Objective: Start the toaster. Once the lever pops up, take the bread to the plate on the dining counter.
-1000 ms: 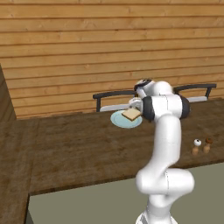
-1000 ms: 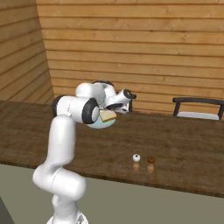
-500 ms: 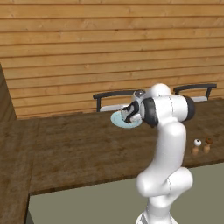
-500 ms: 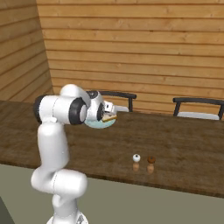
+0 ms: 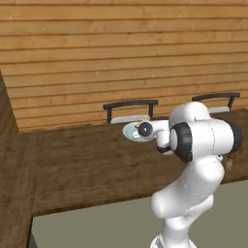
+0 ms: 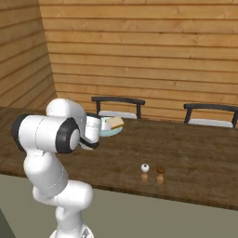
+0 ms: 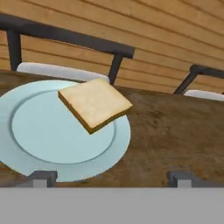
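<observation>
1. Left base view: the white arm rises from the lower right and bends over the dark-brown desk (image 5: 87,164). Its hand reaches toward the pale bluish plate (image 5: 130,131), which lies on the desk near the far edge, in front of the left of two dark chairs (image 5: 130,107). The hand covers the right part of the plate, and the gripper's fingertips cannot be made out from this side. A small brown shaker (image 5: 231,158) peeks out from behind the arm's elbow on the right.

2. Right base view: one plate (image 6: 113,132) sits on the desk (image 6: 195,162) with one slice of bread (image 6: 115,122) lying on it, tan and tilted a little. The hand is just beside the plate on its near left side, apart from the bread. Two chairs (image 6: 117,103) stand behind the desk. Two small shakers, one white-topped (image 6: 145,172) and one brown-topped (image 6: 160,174), stand close together on the desk, well apart from the plate on its near right.

3. Hand view: the gripper (image 7: 110,177) is released, its two dark fingertips (image 7: 40,177) spread wide apart at the bottom and holding nothing. The bread (image 7: 95,103) lies on the plate (image 7: 48,135), toward the rim farthest from the fingertips, one corner reaching over the rim. The bread is clear of both fingertips. One plate and one slice are seen, with two chair backs (image 7: 65,37) beyond the desk (image 7: 175,131).
</observation>
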Motion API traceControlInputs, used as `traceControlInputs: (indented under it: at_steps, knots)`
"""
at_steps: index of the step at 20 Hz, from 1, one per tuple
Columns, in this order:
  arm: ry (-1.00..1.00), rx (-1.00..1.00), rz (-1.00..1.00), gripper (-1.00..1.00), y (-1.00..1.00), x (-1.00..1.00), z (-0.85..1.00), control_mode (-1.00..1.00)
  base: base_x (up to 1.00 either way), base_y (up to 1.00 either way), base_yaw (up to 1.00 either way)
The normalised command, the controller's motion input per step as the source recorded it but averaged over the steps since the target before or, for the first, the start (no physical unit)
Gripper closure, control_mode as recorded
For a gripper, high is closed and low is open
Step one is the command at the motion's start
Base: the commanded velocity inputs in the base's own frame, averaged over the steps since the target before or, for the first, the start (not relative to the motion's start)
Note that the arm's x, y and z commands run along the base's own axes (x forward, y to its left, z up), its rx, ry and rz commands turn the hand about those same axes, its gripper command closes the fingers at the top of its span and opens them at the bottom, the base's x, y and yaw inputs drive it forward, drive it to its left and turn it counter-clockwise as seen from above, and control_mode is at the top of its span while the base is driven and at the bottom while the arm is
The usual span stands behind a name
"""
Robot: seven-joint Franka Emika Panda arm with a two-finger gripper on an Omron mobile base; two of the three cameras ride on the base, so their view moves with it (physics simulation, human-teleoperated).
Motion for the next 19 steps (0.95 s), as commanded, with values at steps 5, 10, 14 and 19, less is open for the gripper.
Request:
traceControlInputs:
  at_steps: [5,10,14,19]
  knots:
    - [-0.08,0.05,0.0,-1.0,0.31,-0.28,1.0,-1.0,0.0,0.0,0.0]
    - [-0.15,0.17,0.0,-1.0,0.22,-0.17,1.0,-1.0,0.0,0.0,0.0]
    - [-0.15,0.21,0.0,-1.0,0.16,-0.24,1.0,-1.0,0.0,0.0,0.0]
    - [-0.15,0.2,0.0,-1.0,0.02,-0.4,1.0,-1.0,0.0,0.0,0.0]
